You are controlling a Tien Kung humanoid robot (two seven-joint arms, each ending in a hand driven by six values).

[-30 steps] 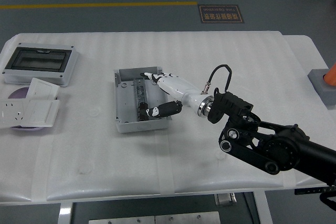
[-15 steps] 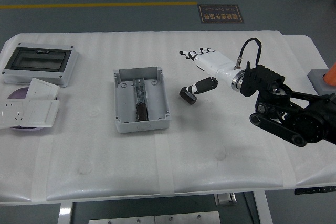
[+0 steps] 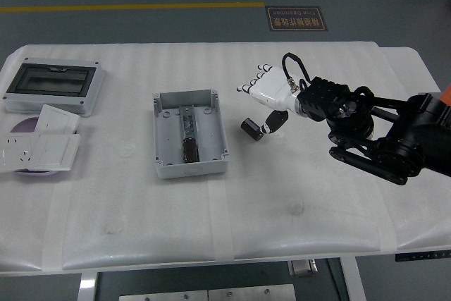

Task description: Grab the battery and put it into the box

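A grey open box [image 3: 161, 132] stands at the table's centre. A dark cylindrical battery [image 3: 189, 151] lies inside it, near its front wall. A second dark battery [image 3: 250, 129] lies on the table just right of the box. My right hand [image 3: 262, 103], white with black fingertips, hovers to the right of the box with its fingers spread and nothing in it. Its thumb tip [image 3: 268, 127] is right beside the loose battery; I cannot tell whether they touch. The black right arm [image 3: 373, 135] comes in from the right edge.
A grey lid with a clear window [image 3: 53, 86] lies at the far left. In front of it are white socket plates [image 3: 42, 147] on a purple disc [image 3: 25, 126]. A grey block with an orange cone [image 3: 431, 112] sits at the right edge.
My right hand pulled out of the box and moved right, then turned its palm more downward. A dark battery now shows in the box where the hand was.
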